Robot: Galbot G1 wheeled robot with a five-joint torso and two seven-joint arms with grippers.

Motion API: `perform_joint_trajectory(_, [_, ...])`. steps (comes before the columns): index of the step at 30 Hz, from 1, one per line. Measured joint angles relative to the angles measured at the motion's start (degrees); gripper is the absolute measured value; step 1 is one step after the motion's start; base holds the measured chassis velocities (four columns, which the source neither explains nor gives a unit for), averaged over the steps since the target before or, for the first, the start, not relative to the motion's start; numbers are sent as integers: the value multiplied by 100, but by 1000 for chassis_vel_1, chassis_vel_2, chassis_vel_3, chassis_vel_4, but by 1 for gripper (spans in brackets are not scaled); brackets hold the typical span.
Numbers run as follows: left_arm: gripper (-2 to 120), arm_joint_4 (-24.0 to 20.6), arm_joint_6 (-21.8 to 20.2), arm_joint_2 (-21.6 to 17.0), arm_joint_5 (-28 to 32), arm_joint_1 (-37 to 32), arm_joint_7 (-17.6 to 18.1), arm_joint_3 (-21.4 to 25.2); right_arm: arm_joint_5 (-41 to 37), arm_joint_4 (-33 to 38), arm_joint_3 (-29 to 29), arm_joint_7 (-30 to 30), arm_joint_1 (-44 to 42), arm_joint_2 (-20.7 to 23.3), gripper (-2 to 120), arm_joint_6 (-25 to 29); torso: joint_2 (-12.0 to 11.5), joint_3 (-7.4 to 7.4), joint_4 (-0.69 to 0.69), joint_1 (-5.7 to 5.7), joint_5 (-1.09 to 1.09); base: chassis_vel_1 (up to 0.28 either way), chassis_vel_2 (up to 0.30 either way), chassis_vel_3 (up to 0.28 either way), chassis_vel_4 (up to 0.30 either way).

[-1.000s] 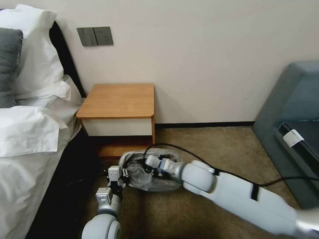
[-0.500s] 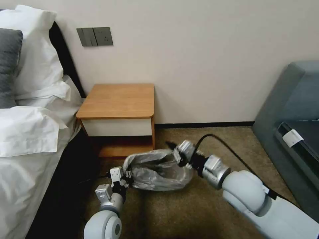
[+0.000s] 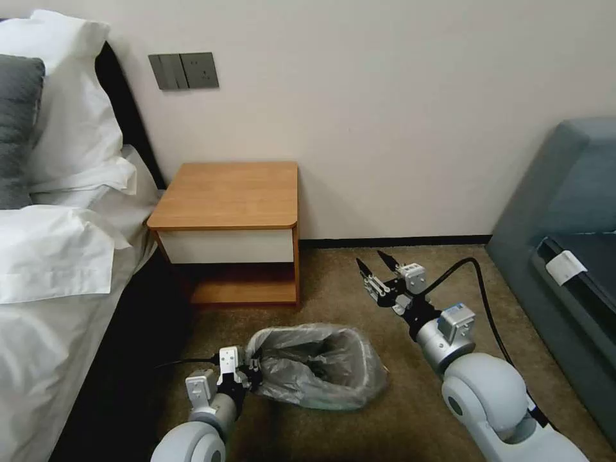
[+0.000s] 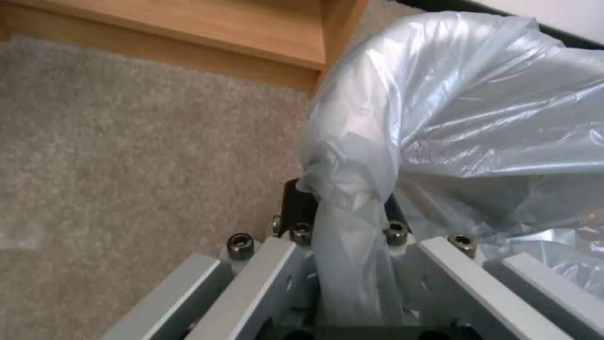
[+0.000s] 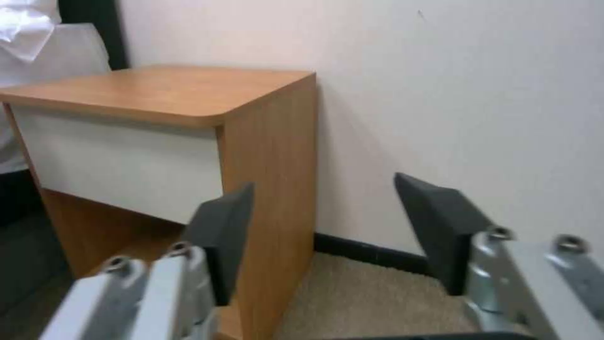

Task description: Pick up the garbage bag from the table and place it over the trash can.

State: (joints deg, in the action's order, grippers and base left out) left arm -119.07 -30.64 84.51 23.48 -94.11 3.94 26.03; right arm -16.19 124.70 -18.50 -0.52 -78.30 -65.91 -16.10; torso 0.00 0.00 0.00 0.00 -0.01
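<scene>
On my far left I see the bed (image 3: 58, 256) with white pillows, and the wall switch plate (image 3: 183, 70) above its edge. Next comes the worktop (image 3: 231, 192), its orange-brown top bare, cream drawer front below and an open shelf under that; through the right wrist camera I get the same worktop (image 5: 157, 89) close up against the wall.

Down on the carpet (image 3: 359, 423), in front of the worktop, my left tool (image 3: 247, 371) is clamped on a gathered fold of the bag (image 3: 314, 366) at the edge nearest the bed. The left wrist camera confirms it: a twisted strip of the bag (image 4: 440, 123) runs straight down between the fingers (image 4: 296, 208) of the left tool (image 4: 343, 217), pinched tight. The bag sits open-mouthed on the floor, grey and crinkled, spread over the bin so fully that I cannot make out the bin itself beneath the plastic.

Further right, my right tool (image 3: 377, 264) is raised above the carpet, well apart from the bag, pointing toward the wall with its fingers spread and nothing between them. The right wrist camera shows the right tool (image 5: 327, 236) with both dark pads (image 5: 440, 226) wide apart. At the far right stands a blue-grey sofa (image 3: 564, 212).
</scene>
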Motion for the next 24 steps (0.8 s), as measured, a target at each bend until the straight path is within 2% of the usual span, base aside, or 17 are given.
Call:
perform_joint_trajectory(1, [4,0,0,0,0,0,0,0,0,0,0,0,0,0,67,0,0,0,0,0,0,0,0,0,0])
perform_joint_trajectory(3, [4,49,-9,48,-35,-10,-31,-15,56,0,27,17,-46,-62,77,20,0,0,0,0,0,0,0,0,0])
perform_joint_trajectory(4, [4,49,-9,48,-35,-10,-31,-15,56,0,27,17,-46,-62,77,20,0,0,0,0,0,0,0,0,0])
perform_joint_trajectory(6, [4,89,4,62,-83,-19,-47,-9,117,-18,50,45,-99,-88,87,69,0,0,1,0,2,0,0,0,0])
perform_joint_trajectory(7, [4,89,4,62,-83,-19,-47,-9,117,-18,50,45,-99,-88,87,69,0,0,1,0,2,0,0,0,0])
perform_joint_trajectory(8, [4,104,20,70,-103,-25,-50,-9,147,-41,61,63,-126,-90,92,101,0,0,1,0,2,0,0,0,0])
perform_joint_trajectory(9, [11,112,37,83,-136,-29,-54,-8,187,-55,76,92,-167,-91,98,135,0,0,1,0,2,0,0,0,0])
perform_joint_trajectory(12, [21,113,57,102,-177,-31,-64,-9,224,-78,102,128,-210,-110,100,167,0,-1,0,0,1,0,0,0,0])
perform_joint_trajectory(14, [29,100,80,108,-216,-28,-78,-16,285,-137,148,145,-231,-163,100,200,0,0,0,0,0,0,0,0,0])
perform_joint_trajectory(15, [29,100,80,108,-216,-28,-78,-16,285,-137,148,145,-231,-163,100,200,0,0,0,0,0,0,0,0,0])
perform_joint_trajectory(19, [48,52,271,90,-276,-5,-148,-11,401,-200,252,167,-239,-287,100,225,0,0,0,0,-1,0,0,0,0])
perform_joint_trajectory(21, [52,50,345,86,-290,9,-160,-3,437,-218,279,169,-243,-337,100,228,0,0,0,0,-1,0,0,0,0])
perform_joint_trajectory(22, [59,52,408,83,-298,24,-167,5,460,-228,303,169,-251,-383,100,229,0,0,0,0,-1,0,0,0,0])
perform_joint_trajectory(24, [63,61,456,80,-298,40,-170,13,475,-229,340,166,-266,-438,100,230,0,0,0,0,0,0,0,0,0])
